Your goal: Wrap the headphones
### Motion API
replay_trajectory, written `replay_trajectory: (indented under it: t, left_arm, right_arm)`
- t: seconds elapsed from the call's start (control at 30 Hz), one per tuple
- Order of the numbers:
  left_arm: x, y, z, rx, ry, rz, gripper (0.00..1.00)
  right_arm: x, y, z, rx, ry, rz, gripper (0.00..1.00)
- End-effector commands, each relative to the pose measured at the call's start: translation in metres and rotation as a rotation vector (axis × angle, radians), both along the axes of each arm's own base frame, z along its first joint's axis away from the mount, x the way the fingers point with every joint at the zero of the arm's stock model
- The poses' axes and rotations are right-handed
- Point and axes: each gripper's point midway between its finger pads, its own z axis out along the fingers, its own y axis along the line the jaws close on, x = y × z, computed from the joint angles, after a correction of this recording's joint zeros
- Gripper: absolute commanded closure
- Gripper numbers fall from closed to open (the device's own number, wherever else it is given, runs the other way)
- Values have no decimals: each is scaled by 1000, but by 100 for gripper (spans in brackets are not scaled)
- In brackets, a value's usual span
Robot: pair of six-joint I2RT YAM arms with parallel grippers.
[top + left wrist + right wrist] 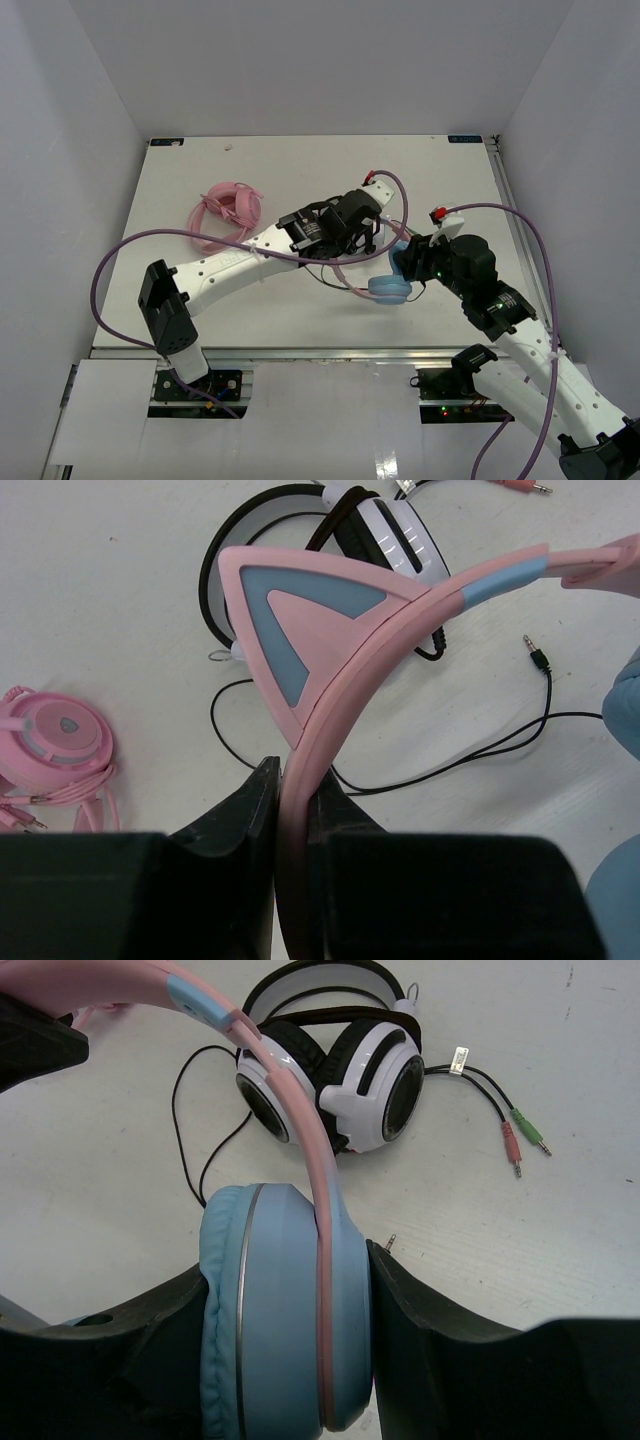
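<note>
Overhead: the headphones (388, 288) hang mid-bench, nearer the right edge.

Left wrist: my left gripper (292, 780) pinches the stiff pink headband (340, 695).

Right wrist: my right gripper (287, 1290) squeezes the soft blue ear cup (285, 1350). The thin cable (177, 1090) looks light and floppy, so I'd take hold near its plug.

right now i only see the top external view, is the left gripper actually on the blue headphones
observer: yes, the left gripper is shut on the pink headband, right beside a cat ear
operator: and the right one
observer: the right gripper is clamped on the blue ear cup, touching it on both sides
operator: where's the plug
observer: the plug lies free on the table, near the white-and-black headphones
</note>
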Motion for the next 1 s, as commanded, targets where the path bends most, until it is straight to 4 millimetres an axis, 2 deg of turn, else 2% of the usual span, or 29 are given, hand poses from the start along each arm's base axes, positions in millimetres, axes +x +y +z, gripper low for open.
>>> replay_trajectory:
  t: [0.0,0.13,0.27,0.4,0.47,0.7,0.77,0.87,0.97]
  left_arm:
    - [-9,17,27,-98,-34,60,100]
    - [-16,37,33,-113,-51,88,100]
    - [-19,47,37,-124,-63,105,100]
    - [-23,53,37,-137,-62,112,100]
    - [-26,53,37,-151,-57,96,100]
    - [-42,25,46,-244,3,-62,100]
    - [-44,22,46,-250,10,-79,100]
    - [-42,25,46,-243,2,-61,100]
    - [-32,36,47,-235,-34,30,100]
  right_arm:
    - [6,6,45,62,-98,10,64]
    - [-1,11,57,61,-134,69,44]
    - [-11,21,72,84,-183,161,41]
    - [-13,25,83,97,-217,187,45]
    - [-12,27,81,98,-214,198,48]
    - [-15,40,75,111,-242,281,70]
    - [-16,40,76,112,-255,282,72]
    - [-17,39,77,112,-252,280,65]
    - [-17,38,80,113,-242,271,39]
